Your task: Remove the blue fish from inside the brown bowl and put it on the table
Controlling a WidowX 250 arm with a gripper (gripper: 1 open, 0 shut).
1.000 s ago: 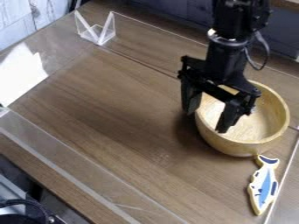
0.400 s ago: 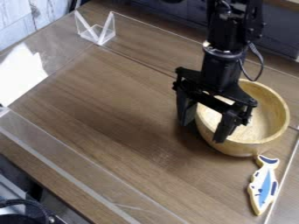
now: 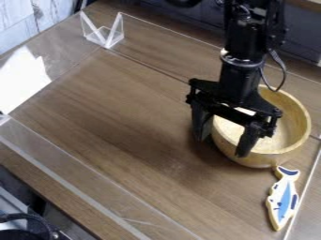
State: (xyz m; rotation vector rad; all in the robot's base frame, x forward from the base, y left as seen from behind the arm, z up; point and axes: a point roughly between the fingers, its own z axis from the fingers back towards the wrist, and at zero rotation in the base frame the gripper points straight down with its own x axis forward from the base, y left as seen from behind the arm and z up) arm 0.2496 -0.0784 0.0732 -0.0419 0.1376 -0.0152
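open gripper over bowl, holding nothing; blue fish already out beside it; keep lowering at the bowl's near-left rim

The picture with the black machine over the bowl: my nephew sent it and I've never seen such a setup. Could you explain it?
The black machine is a single robot arm, reaching in from the far side. At its lower end is a gripper, a pair of fingers that work like a pinching hand; they are open and hold nothing. One camera, looking down at a slant, took the view.

The fingers hang over the left part of a round light-brown bowl. Nearer the camera, outside the bowl, a small blue fish with a pale edge lies on the brown wood-grain table. Toward the far left corner stands a clear, angular holder.
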